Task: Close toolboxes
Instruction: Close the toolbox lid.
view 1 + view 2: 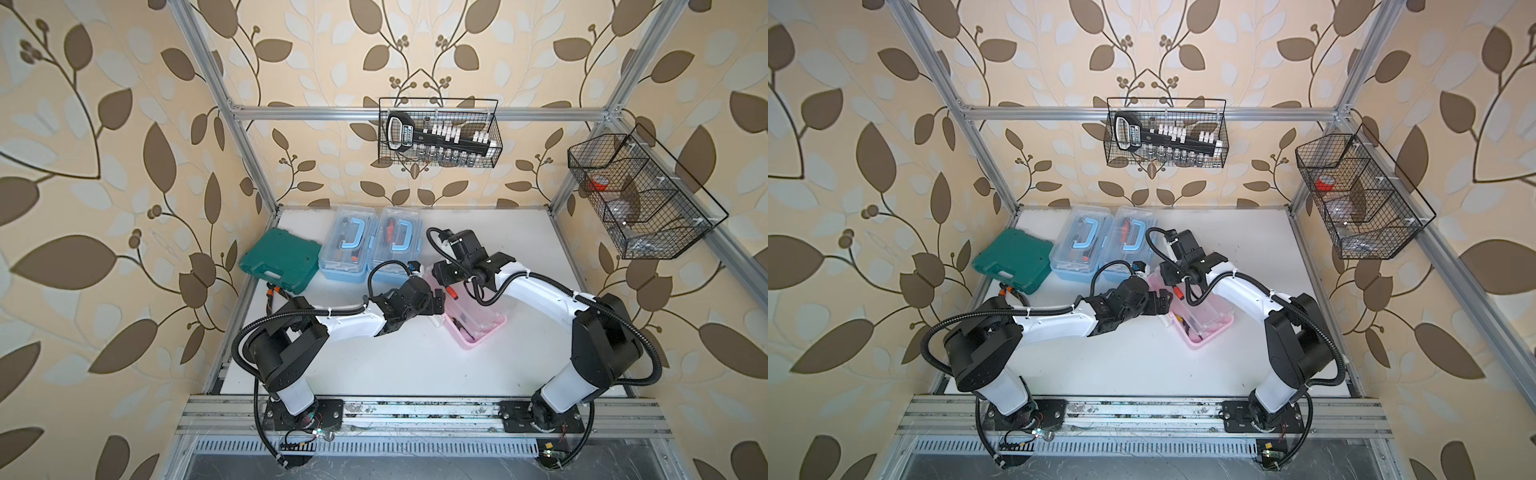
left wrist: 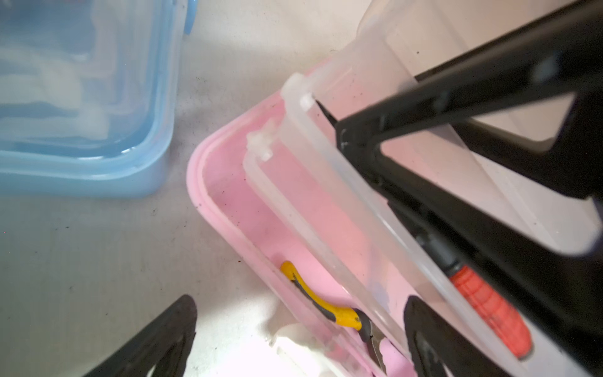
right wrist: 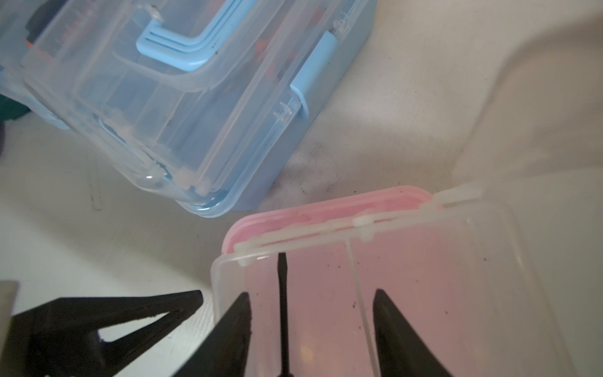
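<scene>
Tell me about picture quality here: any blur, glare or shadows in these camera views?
In both top views the light is even and the pink toolbox looks sharp. Left wrist view: the light blue toolbox is out of focus, and a blown-out white patch sits beside the pink one. Right wrist view: a soft shadow crosses the table.

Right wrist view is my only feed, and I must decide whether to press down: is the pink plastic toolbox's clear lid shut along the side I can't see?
Observer: No. In the left wrist view the clear lid is tilted up off the pink plastic toolbox, with a gap along that side.
Operator: Is anything inside?
Observer: Yellow-handled pliers lie in the pink base, along its wall.
Operator: Where is the left arm?
Observer: The left gripper is at that box's long side, jaws wide open and holding nothing.
</scene>
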